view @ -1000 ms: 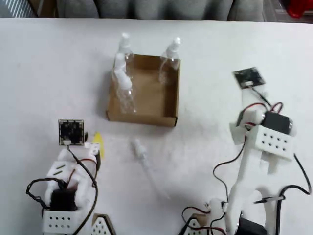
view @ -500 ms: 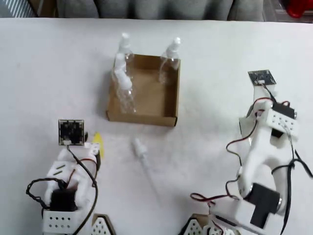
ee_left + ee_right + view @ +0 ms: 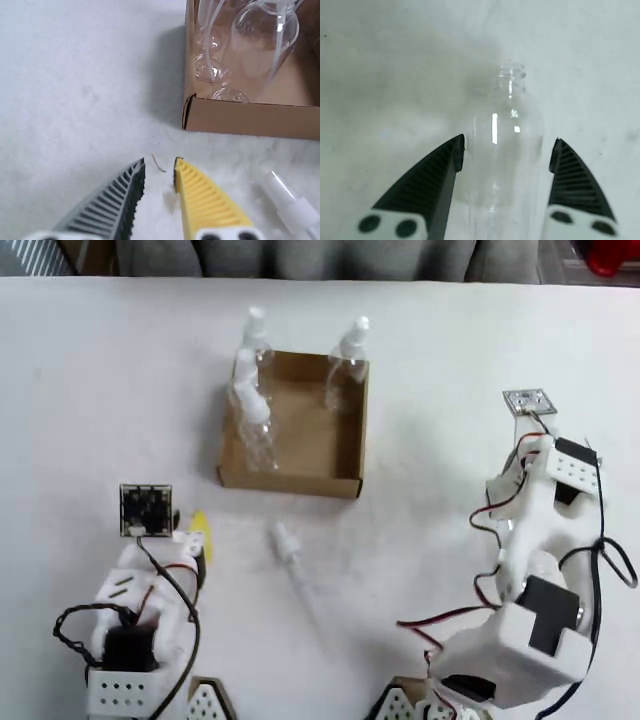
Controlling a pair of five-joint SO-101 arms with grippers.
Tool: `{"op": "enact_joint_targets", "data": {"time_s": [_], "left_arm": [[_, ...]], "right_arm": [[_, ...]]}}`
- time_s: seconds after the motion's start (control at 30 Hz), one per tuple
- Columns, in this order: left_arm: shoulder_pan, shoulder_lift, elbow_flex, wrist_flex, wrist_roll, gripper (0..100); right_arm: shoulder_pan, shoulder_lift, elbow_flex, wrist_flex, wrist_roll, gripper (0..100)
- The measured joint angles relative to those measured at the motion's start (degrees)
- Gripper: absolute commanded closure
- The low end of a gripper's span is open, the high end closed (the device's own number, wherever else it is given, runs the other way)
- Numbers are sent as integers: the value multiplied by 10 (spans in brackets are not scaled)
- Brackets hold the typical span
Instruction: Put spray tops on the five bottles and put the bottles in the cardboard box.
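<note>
The cardboard box [image 3: 290,480] sits mid-table and holds several clear bottles with white spray tops [image 3: 258,430]; in the left wrist view they show inside the box [image 3: 250,120]. A loose spray top [image 3: 285,543] lies in front of the box, its tube trailing toward the near edge, and it also shows as a spray top [image 3: 290,200] beside my left gripper. My left gripper [image 3: 159,167] rests low at the near left with only a narrow gap between its fingers and nothing in it. At the right side, my right gripper [image 3: 507,145] is open with its fingers either side of an uncapped clear bottle [image 3: 507,120].
My left arm [image 3: 140,620] is folded at the near left corner. The right arm [image 3: 540,540] stretches along the right side with loose wires around it. White table surface lies between the arms and around the box.
The right arm has swung out to the right and stretched forward, its elbow now bulking at the near right. The left arm, box and loose spray top have not moved.
</note>
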Motion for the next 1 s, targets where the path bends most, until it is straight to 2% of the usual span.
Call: {"op": "enact_joint_targets", "data": {"time_s": [0.13,0.3,0.43,0.7,1.0], "left_arm": [[0,0,0,0,0,890],[0,0,0,0,0,890],[0,0,0,0,0,890],[0,0,0,0,0,890],[0,0,0,0,0,890]], "right_arm": [[0,28,-18,0,17,779],[0,31,-18,0,26,913],[1,33,-18,-12,26,983],[3,35,-28,-18,26,982],[-10,-52,-70,149,-44,982]]}}
